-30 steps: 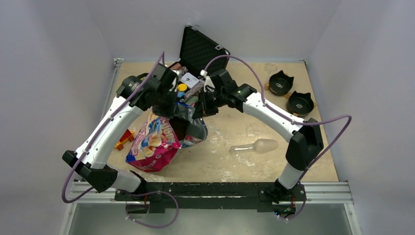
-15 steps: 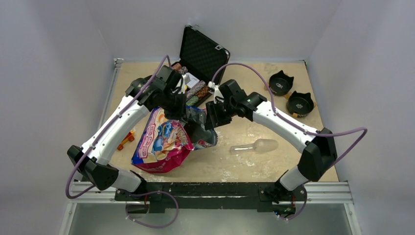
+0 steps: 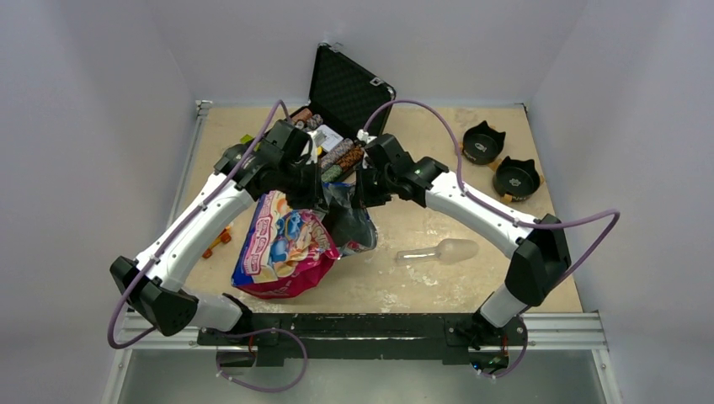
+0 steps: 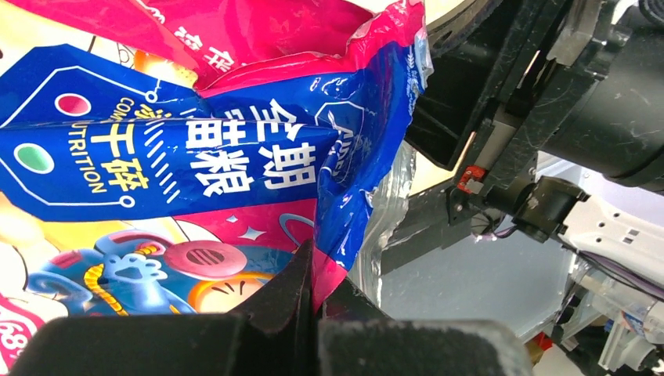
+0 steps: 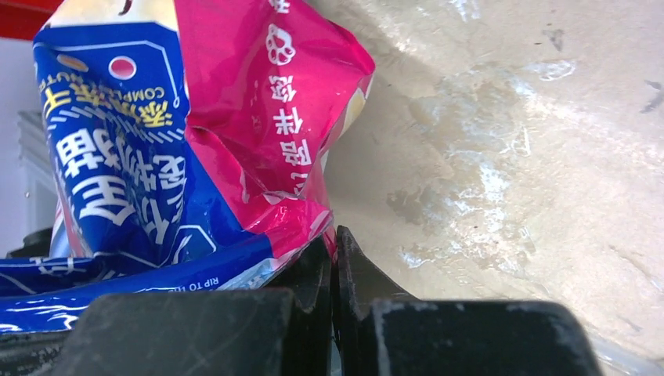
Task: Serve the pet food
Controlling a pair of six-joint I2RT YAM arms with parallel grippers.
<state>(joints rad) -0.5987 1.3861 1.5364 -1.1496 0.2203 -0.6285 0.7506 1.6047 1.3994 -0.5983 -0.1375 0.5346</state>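
Item: pet-food bag (image 3: 282, 244), glossy, pink-edged with blue and white print, leaning on the table (image 3: 421, 286) left of centre, its mouth raised between the two arms. Pet food: none visible; judged to be inside the bag. Left gripper (image 4: 313, 270): jaws pinched tight on one edge of the bag mouth. Right gripper (image 5: 333, 243): jaws pinched tight on a pink edge of the same mouth. Step in hand, by judgement: parting the mouth, though the pictures do not show whether it is already open. Handling notes: draw the grippers apart steadily and level, across the seam, so the film parts along the top and not down the side. Hold the mouth upward so loose kibble stays in. Leave the base on the table, since the slack sack may slump. Nearby: far bowl (image 3: 483, 143) and near bowl (image 3: 515, 178), both black, at the right and well apart from the bag. A clear scoop (image 3: 438, 251) lies to its right, and an open case (image 3: 341, 93) of poker chips stands behind.
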